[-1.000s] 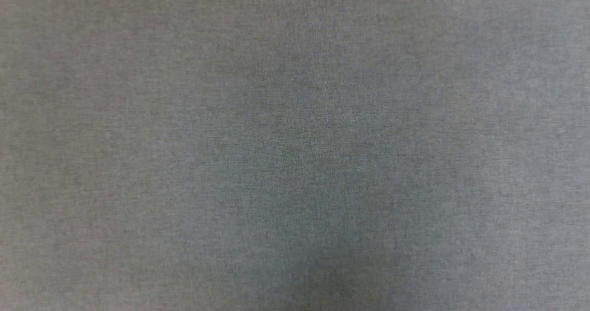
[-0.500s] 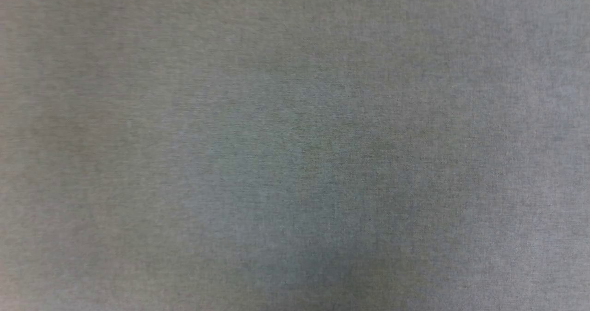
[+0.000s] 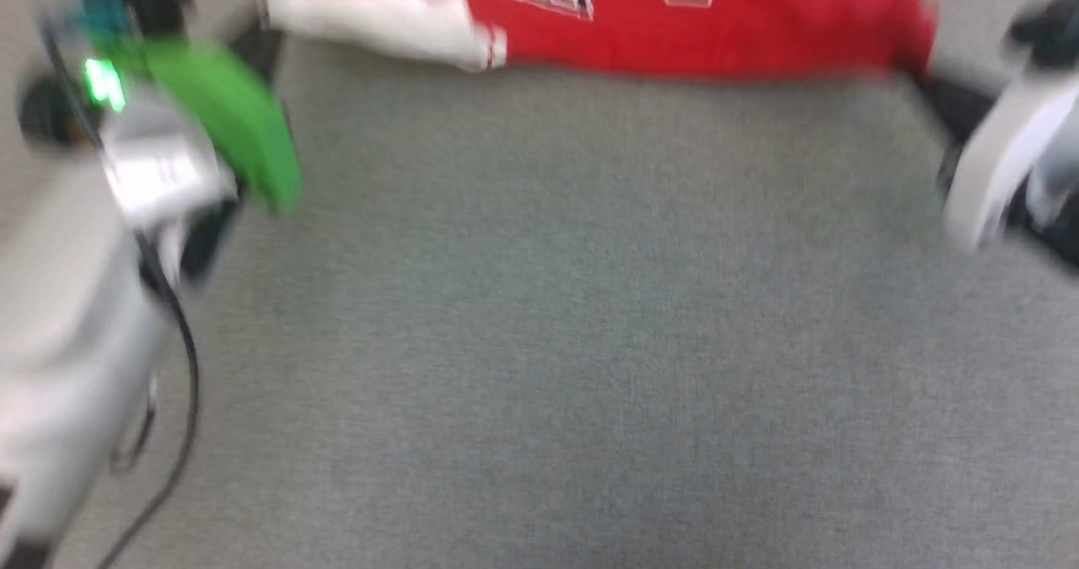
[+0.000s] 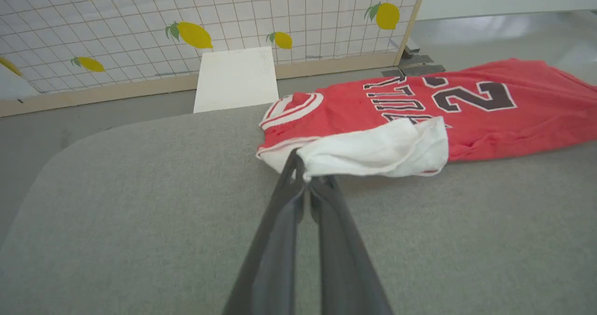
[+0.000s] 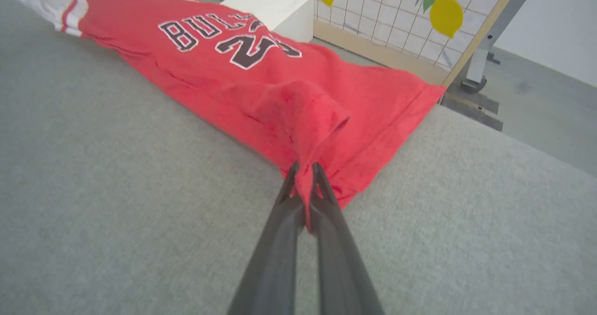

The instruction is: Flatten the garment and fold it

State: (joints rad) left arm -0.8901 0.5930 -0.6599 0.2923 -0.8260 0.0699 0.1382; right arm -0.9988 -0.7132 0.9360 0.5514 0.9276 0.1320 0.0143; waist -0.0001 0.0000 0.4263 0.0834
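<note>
**Jersey** (image 4: 485, 114): red and white-sleeved, with dark, white-edged lettering and numerals and striped trim at the neck. It is laid lengthwise along the far part of the grey padded table (image 4: 140, 203) and is only partly flattened. The near white sleeve is shown.

**Left gripper** (image 4: 305, 175): clenched on the near white sleeve at the neck end. The cloth is pinched between the fingertips, well above the table.

**Right gripper** (image 5: 305, 168): clenched on the red cloth near the hem corner, where a fold is drawn up into a peak at the fingertips.

The jersey is held at its near edge by both grippers, which are set well apart. In the blurred head view it is seen along the top edge, with a pale forearm at each side.

**White block** (image 4: 235, 79): placed just beyond the table's far edge.

**Grid panel** (image 4: 298, 11): printed with lemons and stood upright behind the block.

**Grey floor** (image 4: 489, 39): seen to one side of the panel.
</note>
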